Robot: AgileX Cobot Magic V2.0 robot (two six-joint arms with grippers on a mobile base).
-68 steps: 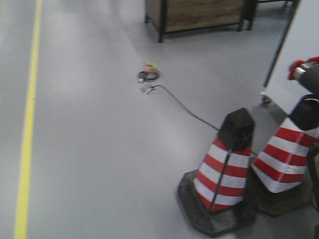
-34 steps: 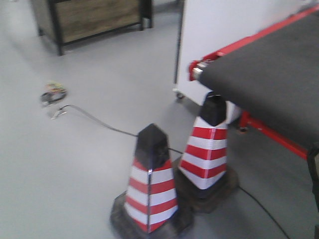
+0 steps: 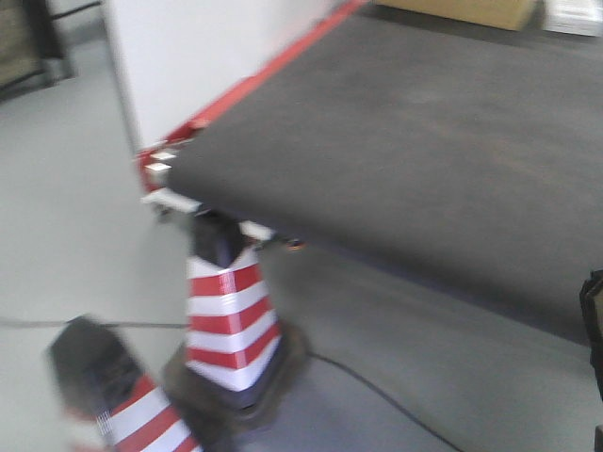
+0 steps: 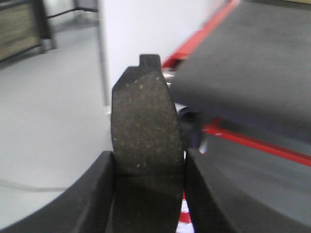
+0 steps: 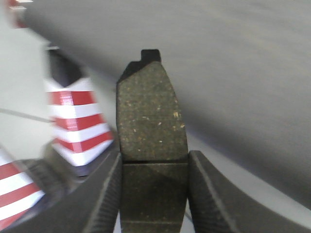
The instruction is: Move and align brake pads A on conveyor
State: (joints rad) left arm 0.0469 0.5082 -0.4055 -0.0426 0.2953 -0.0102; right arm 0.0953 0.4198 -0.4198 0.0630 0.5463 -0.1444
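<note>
left gripper (image 4: pixel 148 167) clamps a pad (image 4: pixel 145 126) mid-frame (speckled face showing), right gripper (image 5: pixel 154 167) clamps a second pad (image 5: pixel 151 111), conveyor (image 3: pixel 424 141) upper right, cone (image 3: pixel 226 315) lower left

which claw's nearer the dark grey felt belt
Right, probably: the right claw has the dark felt belt filling its view just ahead; the left claw sees only its corner, off to the right.

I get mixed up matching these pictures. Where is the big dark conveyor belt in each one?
Front view: the conveyor fills the upper right.
Left wrist view: conveyor at upper right, behind the brake pad.
Right wrist view: conveyor across the top and right, behind the other brake pad.
Shared landmark: the striped cone below the conveyor's corner, mostly hidden in the left wrist view.
</note>
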